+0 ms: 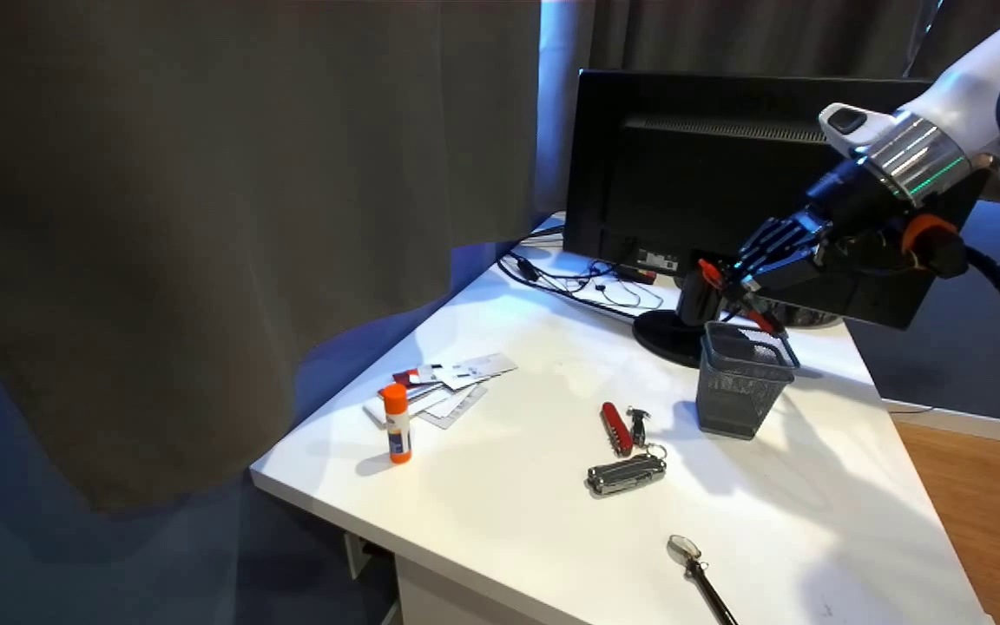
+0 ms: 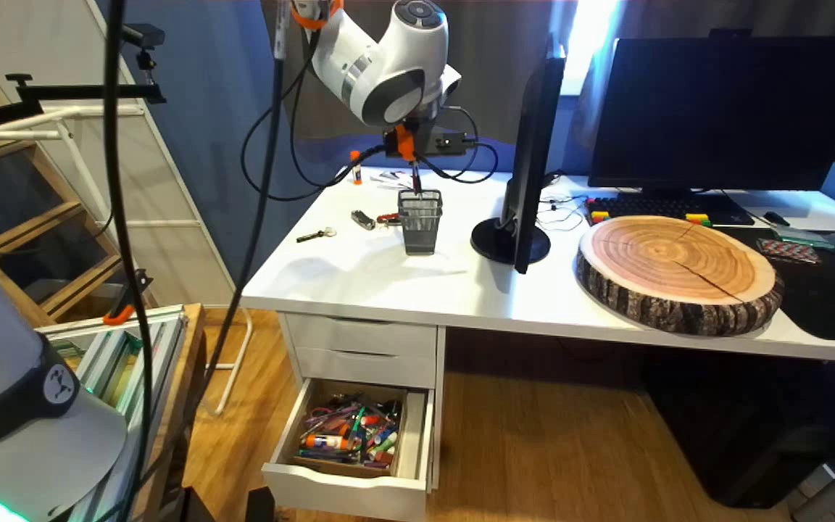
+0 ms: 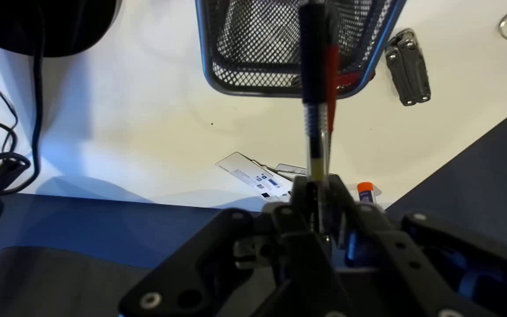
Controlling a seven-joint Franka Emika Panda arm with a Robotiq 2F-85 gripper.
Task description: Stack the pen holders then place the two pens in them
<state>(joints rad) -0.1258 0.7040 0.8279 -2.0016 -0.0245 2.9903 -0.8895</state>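
The dark pen (image 3: pixel 313 66) and the red pen (image 3: pixel 331 81) are gripped together, side by side, in the clenched tool (image 3: pixel 318 193). The mesh holder stack (image 1: pixel 739 404) is stood upright on the worktop (image 1: pixel 517 495), below the tool, and the long axis of the pens is pointed down toward its mouth. In an exterior view the pens are seen slanted rather than plumb, their lower ends (image 1: pixel 763 321) placed over the mouth near its far side; whether the tips are dipped under the rim cannot be told. The coming move is judged to turn on this slant: the pens would best be lowered along their own length, or righted first, lest the rim be caught. Only one arm is used, so no choice of arm is posed.

Two pens are counted, both in the grasp. For the holders two rims are shown, one just above the other; two nested cups can be made out. Near the stack, one red pocketknife (image 1: pixel 615 429), one hammer-shaped piece (image 1: pixel 638 427), one multitool (image 1: pixel 627 475) and one magnifier-like piece (image 1: pixel 712 594) are found. Farther off, one glue stick (image 1: pixel 398 425) is placed beside several overlapped cards (image 1: pixel 457 386), whose number is uncertain. Two monitors are counted: a near monitor (image 1: pixel 682 165) behind the stack, and a second monitor (image 2: pixel 729 116) behind one wood slab (image 2: pixel 667 268).
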